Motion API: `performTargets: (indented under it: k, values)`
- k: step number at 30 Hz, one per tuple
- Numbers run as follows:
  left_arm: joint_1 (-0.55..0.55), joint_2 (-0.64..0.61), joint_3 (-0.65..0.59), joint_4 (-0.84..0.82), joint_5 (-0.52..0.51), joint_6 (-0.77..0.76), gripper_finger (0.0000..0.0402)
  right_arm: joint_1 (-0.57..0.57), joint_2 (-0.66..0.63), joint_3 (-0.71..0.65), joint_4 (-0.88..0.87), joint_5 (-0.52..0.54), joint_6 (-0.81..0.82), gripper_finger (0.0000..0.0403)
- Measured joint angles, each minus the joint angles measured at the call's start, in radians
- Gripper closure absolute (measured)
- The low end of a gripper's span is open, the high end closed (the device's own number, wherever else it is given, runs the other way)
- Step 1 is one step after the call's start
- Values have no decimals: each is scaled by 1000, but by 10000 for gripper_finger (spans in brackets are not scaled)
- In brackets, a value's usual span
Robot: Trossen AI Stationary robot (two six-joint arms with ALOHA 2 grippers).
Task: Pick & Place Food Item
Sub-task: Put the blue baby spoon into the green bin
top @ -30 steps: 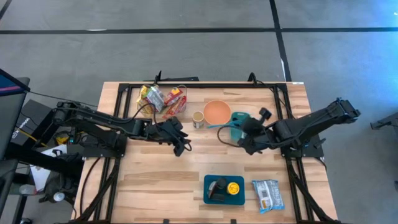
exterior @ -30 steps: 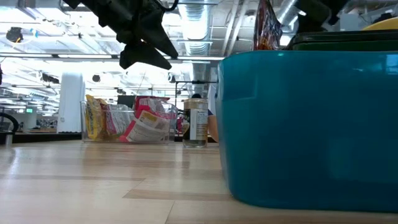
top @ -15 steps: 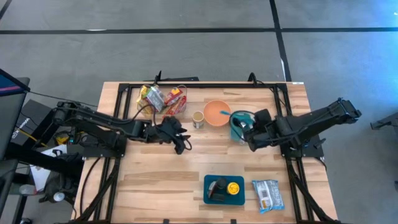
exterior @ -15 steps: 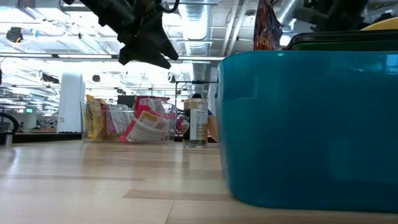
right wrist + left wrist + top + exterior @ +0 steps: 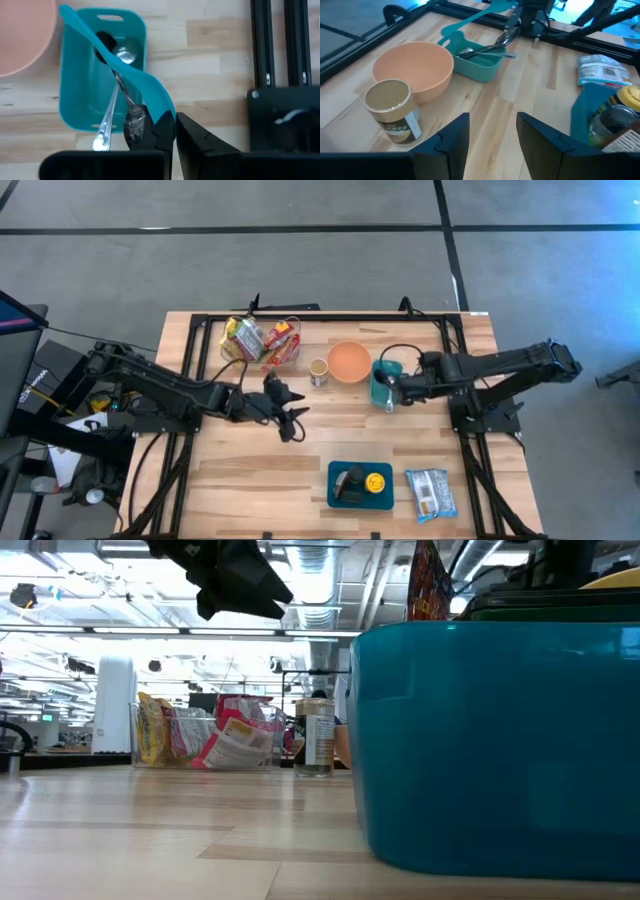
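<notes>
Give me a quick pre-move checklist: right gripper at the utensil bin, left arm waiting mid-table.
1. Right gripper shut on teal spatula: ok.
2. Spatula's far end over the teal bin, not yet released: ok.
3. Spoons lying inside bin: ok.
4. Orange bowl beside bin, apart from the gripper: ok.
5. Left gripper open, holding nothing: ok.
6. Food item to pick: cannot tell.

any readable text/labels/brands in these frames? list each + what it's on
None can be read.
Small tan-lidded jar: label print blurred.
Silver-and-blue foil packet: print too small.
Yellow and red snack packets in the clear bin: graphics only, no readable words.
Red wrapper behind the teal tray: print unreadable.
</notes>
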Motion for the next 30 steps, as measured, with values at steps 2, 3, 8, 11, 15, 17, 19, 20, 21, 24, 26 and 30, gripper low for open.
performTargets:
  k: [2,3,8,11,15,17,19,20,21,24,26,30]
  values:
    - [-9,0,0,2,0,0,244,-29,0,0,5,-30,-5,393]
    - [-11,0,0,4,0,1,244,-40,0,0,7,-37,-5,393]
    - [-17,0,0,14,0,3,244,-79,0,0,35,-94,-6,393]
    - [-17,0,0,46,1,40,244,-87,0,0,70,-130,-6,393]
    - [-17,0,0,94,1,69,244,-105,1,0,98,-166,-6,393]
    - [-17,0,0,102,1,71,244,-114,5,0,98,-172,-5,393]
    - [-17,0,0,104,1,71,244,-120,26,0,95,-200,-2,392]
    - [-17,0,0,104,1,71,244,-125,38,0,89,-219,-1,392]
    - [-17,0,0,105,1,71,244,-131,51,0,85,-236,-1,392]
    - [-17,0,0,110,1,71,244,-163,98,0,89,-288,-26,392]
    - [-16,0,0,110,1,71,244,-187,125,0,93,-308,-46,392]
    - [-16,0,0,110,2,71,244,-231,154,1,100,-326,-107,392]
